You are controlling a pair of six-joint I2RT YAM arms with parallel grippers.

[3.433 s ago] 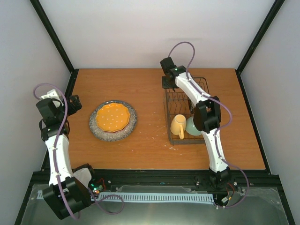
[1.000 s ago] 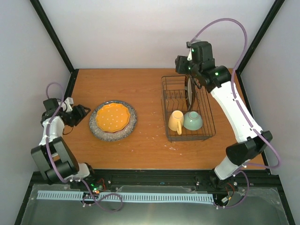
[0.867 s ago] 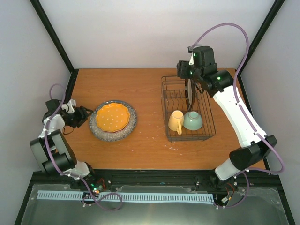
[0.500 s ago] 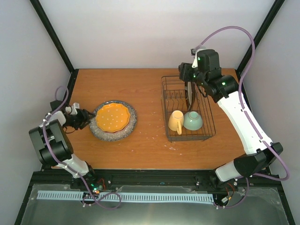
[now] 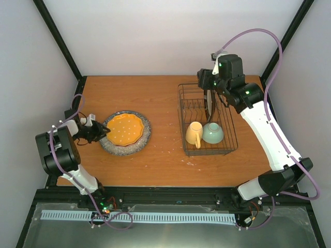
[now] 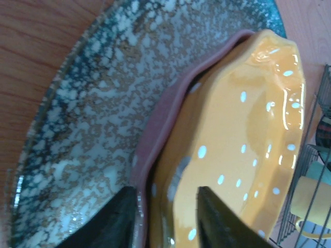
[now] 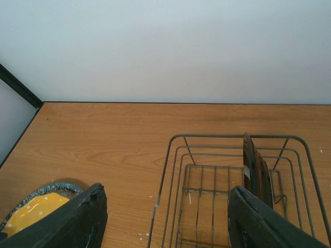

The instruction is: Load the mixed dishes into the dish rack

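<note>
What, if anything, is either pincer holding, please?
Nothing gripped yet: the left pincer straddles the rim of the orange plate, a gap showing; the right pincer is empty.

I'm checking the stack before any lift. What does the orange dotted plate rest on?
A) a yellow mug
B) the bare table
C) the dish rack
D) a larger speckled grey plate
D: the orange dotted plate lies inside the larger speckled grey plate, whose rim shows around it.

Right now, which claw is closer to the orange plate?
Left. The left gripper has its fingers straddling the rim of the orange plate. The right gripper hovers over the far end of the dish rack, well off to the other side.
</note>
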